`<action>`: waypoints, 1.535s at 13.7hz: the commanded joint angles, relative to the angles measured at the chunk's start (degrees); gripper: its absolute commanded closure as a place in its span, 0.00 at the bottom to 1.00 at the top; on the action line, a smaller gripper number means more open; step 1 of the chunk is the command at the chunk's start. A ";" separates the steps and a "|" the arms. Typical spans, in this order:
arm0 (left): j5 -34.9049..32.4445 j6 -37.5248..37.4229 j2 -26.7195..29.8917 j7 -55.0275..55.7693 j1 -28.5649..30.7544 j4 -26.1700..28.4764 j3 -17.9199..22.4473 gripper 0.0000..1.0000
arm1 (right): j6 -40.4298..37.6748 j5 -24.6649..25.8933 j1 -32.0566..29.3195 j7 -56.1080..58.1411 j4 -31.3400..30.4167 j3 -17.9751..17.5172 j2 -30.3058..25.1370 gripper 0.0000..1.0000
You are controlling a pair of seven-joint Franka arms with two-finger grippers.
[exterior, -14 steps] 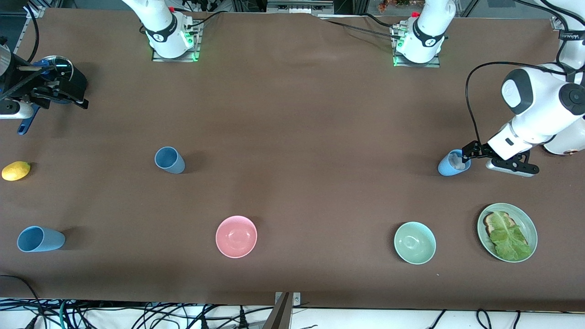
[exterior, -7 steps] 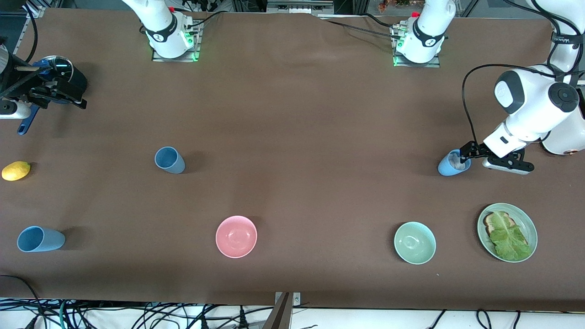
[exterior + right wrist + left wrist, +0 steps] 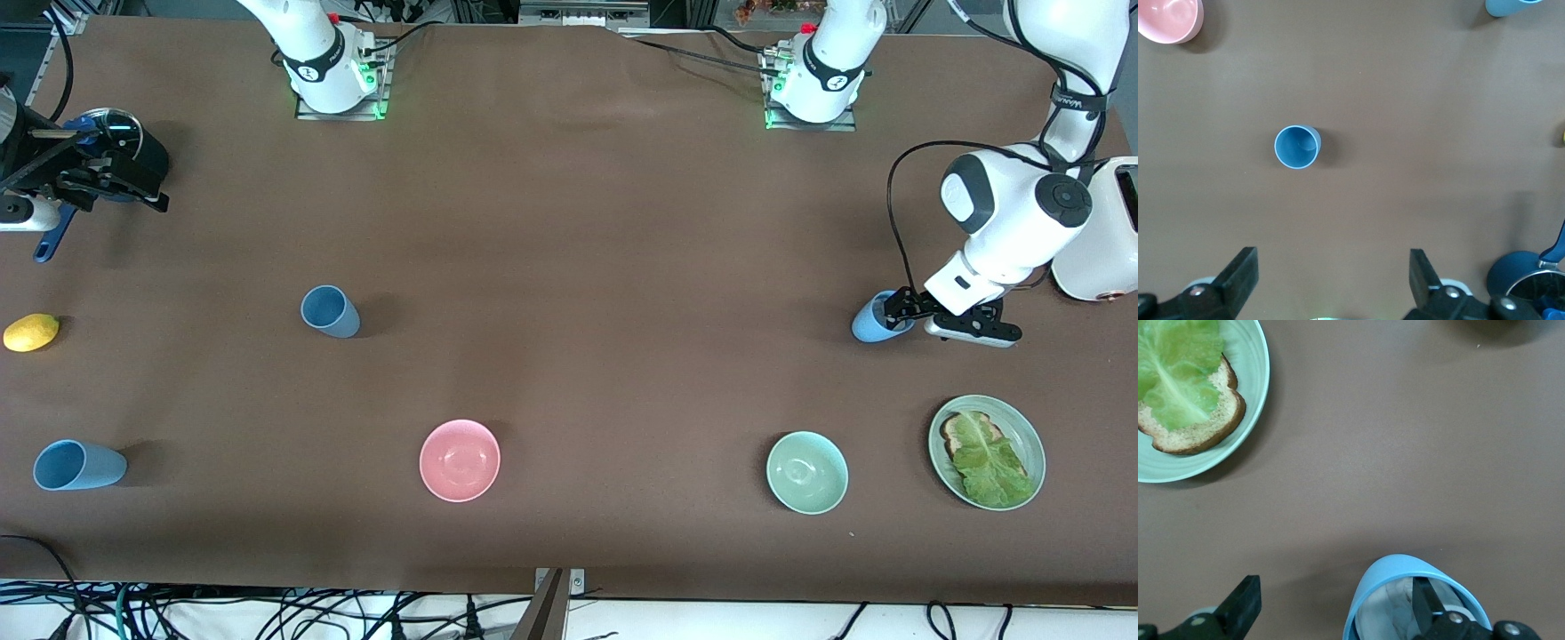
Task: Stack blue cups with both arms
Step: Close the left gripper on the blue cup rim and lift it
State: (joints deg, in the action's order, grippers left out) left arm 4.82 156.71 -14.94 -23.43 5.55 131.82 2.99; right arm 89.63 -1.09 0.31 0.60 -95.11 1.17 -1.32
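Observation:
Three blue cups stand on the brown table. The sky-blue cup [image 3: 869, 325] [image 3: 1386, 580], whitish inside, is at the left arm's end. My left gripper [image 3: 896, 307] [image 3: 1335, 603] is open across its wall, one finger inside the cup and the other outside over bare table. A duskier blue cup [image 3: 330, 311] [image 3: 1297, 147] stands toward the right arm's end. A third blue cup [image 3: 78, 465] [image 3: 1511, 7] is nearer the front camera by the table's end. My right gripper [image 3: 133, 178] [image 3: 1333, 280] waits open and empty over the table's end.
A pink bowl [image 3: 460, 460] [image 3: 1168, 17] and a mint bowl [image 3: 806, 472] sit near the front edge. A green plate [image 3: 1031, 436] [image 3: 1258, 360] holds bread and lettuce. A lemon [image 3: 31, 332], a lidded blue pot [image 3: 111, 133] [image 3: 1521, 277] and a white appliance [image 3: 1102, 240] stand at the ends.
The left arm has come down and lowered its gripper to the sky-blue cup's mouth. The right arm has not moved.

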 commanded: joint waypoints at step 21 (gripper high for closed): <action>3.17 -8.68 7.37 -1.28 -3.61 -0.06 -0.01 1.00 | -1.04 -0.23 -0.48 0.37 1.07 0.15 0.26 0.00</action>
State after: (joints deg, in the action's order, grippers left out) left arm 5.21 152.74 -11.53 -23.98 3.42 131.86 2.75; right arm 89.63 -1.09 0.30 0.60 -95.11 1.28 -1.31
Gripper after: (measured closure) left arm 0.947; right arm 0.000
